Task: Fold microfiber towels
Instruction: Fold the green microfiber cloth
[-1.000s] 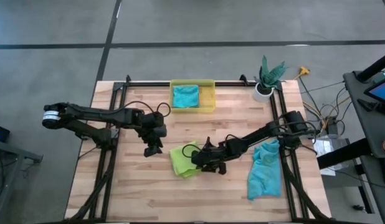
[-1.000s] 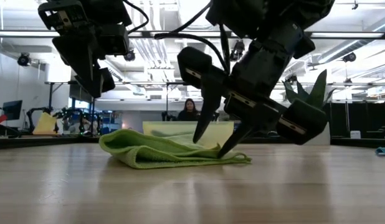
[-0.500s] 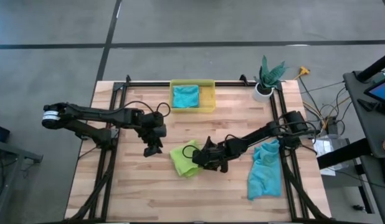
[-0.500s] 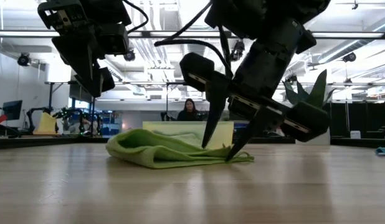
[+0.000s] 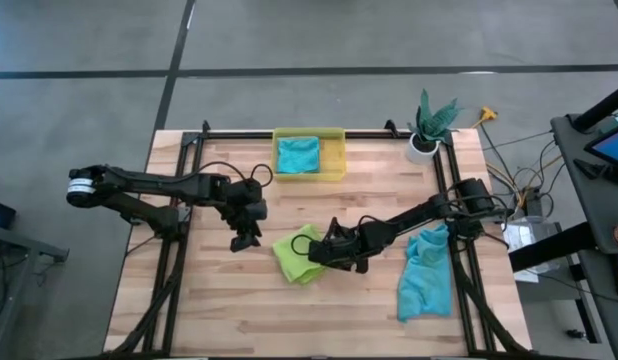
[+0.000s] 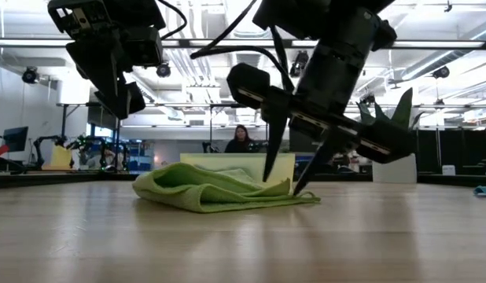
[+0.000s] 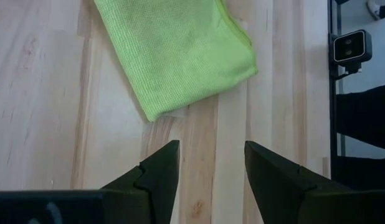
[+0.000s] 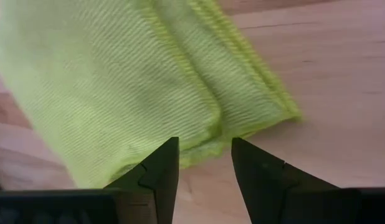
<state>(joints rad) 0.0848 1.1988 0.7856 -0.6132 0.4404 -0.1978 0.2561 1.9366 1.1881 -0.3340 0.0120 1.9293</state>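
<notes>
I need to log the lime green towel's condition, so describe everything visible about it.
The lime green towel is a soft, finely ribbed microfiber cloth with a stitched hem, folded over on itself into a low, slightly puffy bundle. It lies flat on the wooden table, near the middle. The right gripper is down at its edge, jaws open astride the folded hem. The left gripper hangs beside it, open, not touching it.

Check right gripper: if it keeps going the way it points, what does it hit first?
The lime green towel. The open right gripper points at its folded edge, fingertips straddling it, apparently just above the table.
</notes>
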